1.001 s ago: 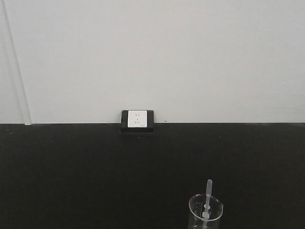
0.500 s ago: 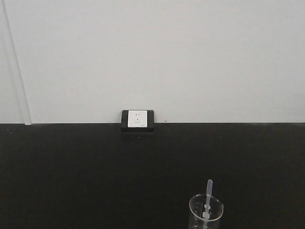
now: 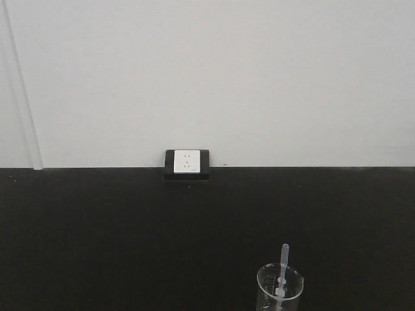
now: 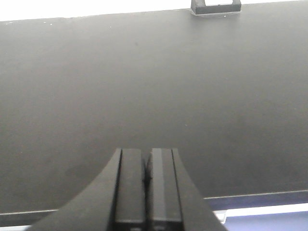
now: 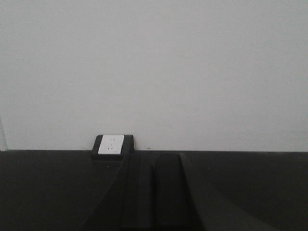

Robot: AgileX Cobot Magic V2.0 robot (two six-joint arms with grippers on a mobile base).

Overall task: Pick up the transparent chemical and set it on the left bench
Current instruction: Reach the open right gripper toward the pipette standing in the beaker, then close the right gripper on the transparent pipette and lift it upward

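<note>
The transparent chemical [image 3: 280, 291], a small clear beaker with a faint printed scale, stands on the right side of the bench [image 3: 130, 240] at the bottom right of the front view. A thin translucent dropper [image 3: 283, 259] leans inside it. No arm shows in that view. In the left wrist view my left gripper [image 4: 147, 153] is shut and empty above the black bench [image 4: 144, 72]. In the right wrist view my right gripper [image 5: 153, 158] is also shut, holding nothing, and faces the white wall over the bench [image 5: 48, 192]. The beaker appears in neither wrist view.
A white wall socket in a black frame [image 3: 187, 163] sits where the bench meets the wall; the socket [image 5: 111, 145] also shows just left of the right gripper, and the same socket [image 4: 215, 6] at the top of the left wrist view. The bench's front edge [image 4: 260, 196] runs below the left gripper.
</note>
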